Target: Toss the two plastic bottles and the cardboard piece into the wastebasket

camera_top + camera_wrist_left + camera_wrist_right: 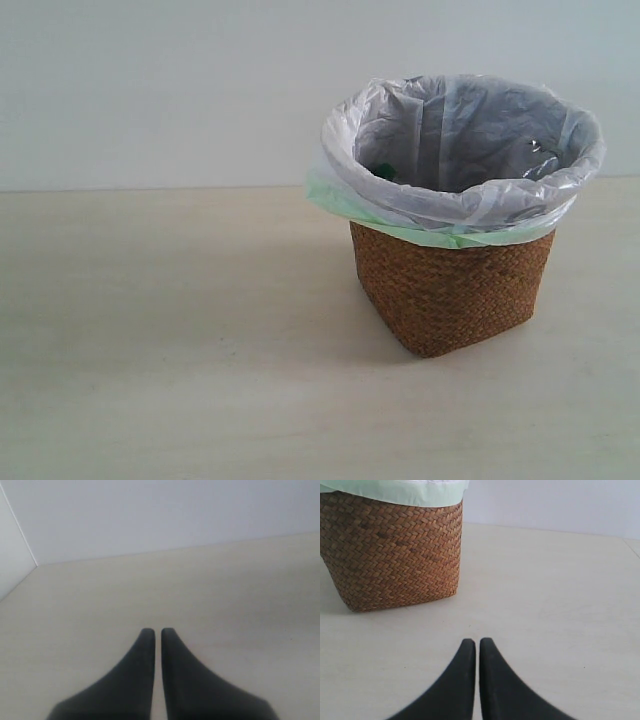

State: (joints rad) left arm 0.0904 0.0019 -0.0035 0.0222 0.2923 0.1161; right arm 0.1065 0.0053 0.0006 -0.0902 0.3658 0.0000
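Note:
The wastebasket [450, 290], brown wicker with a white-and-pale-green bag folded over its rim, stands right of centre on the table. A bit of green [383, 172] and a clear plastic glint [540, 158] show inside the bag; I cannot tell what they are. No bottle or cardboard piece shows whole anywhere. Neither arm appears in the exterior view. My left gripper [157, 631] is shut and empty over bare table. My right gripper [477, 642] is shut and empty, a short way from the wastebasket's wicker wall [395, 555].
A pale wooden table [180, 350] runs up to a plain white wall [160, 90]. The table's corner and a wall seam [30, 555] show in the left wrist view.

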